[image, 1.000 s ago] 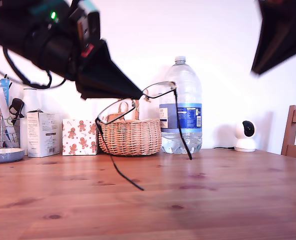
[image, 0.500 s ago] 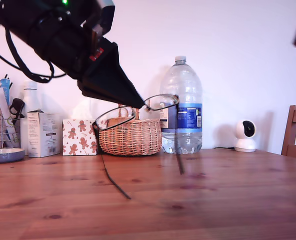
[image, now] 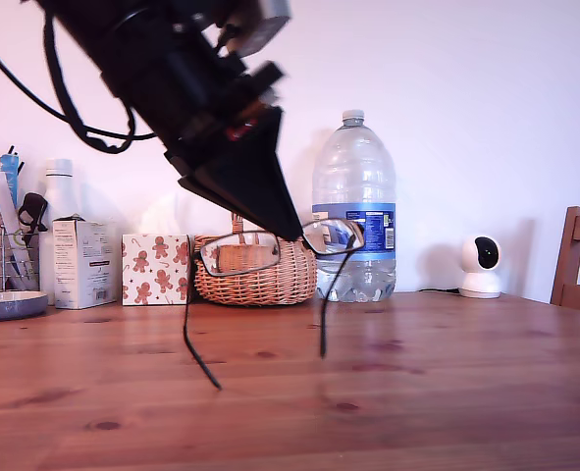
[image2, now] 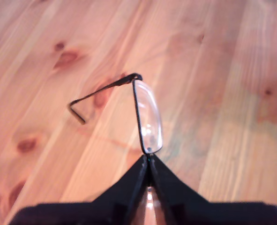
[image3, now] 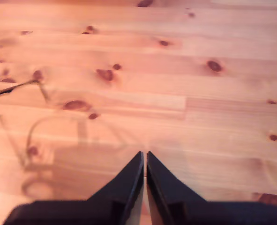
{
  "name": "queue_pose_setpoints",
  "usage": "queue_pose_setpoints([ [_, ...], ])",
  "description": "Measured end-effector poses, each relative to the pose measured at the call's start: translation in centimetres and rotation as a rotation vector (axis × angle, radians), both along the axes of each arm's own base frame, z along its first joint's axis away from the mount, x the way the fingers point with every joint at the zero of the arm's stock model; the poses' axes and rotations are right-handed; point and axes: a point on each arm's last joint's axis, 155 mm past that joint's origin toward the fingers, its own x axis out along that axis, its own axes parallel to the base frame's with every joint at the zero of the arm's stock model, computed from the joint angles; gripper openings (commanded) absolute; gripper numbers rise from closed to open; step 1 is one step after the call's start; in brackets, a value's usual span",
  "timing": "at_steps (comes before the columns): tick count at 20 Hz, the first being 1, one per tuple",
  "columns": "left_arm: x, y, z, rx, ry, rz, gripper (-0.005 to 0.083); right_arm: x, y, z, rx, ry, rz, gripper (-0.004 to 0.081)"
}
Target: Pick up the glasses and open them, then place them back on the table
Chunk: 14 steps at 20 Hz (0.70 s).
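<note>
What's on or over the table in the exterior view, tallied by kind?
Glasses: 1, held in my first gripper
Baskets: 1, wicker
Bottles: 2, clear water bottle and white bottle
Boxes: 2, white carton and gingerbread-print box
Cameras: 1
Utensil racks: 1
Dishes: 1, blue
Total: 9

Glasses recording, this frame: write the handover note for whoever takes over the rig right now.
My first gripper is shut on the glasses, pinching the frame at the bridge and holding them above the table.
My second gripper is shut, holds nothing and hangs over bare wood.
Done: glasses picked up, both arms unfolded and hanging down.
Left: set them down on the table and let go.
</note>
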Motion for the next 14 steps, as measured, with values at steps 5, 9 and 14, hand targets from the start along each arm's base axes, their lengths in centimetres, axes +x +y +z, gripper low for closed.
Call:
queue_pose_setpoints([
  [5, 0.3, 0.7, -0.3, 0.032, -0.008, 0.239, -0.0021, -0.1, 0.2, 0.1, 0.007, -0.004, 0.007, -0.0013],
  [9, 0.9, 1.8, -0.2, 0.056, -0.049, 0.381, -0.0021, -0.1, 0.2, 0.1, 0.011, -0.003, 0.006, -0.0013],
  [14, 1.3, 2.2, -0.5, 0.007, -0.008, 0.519, -0.0021, -0.1, 0.2, 0.1, 0.011, -0.004, 0.007, -0.0013],
])
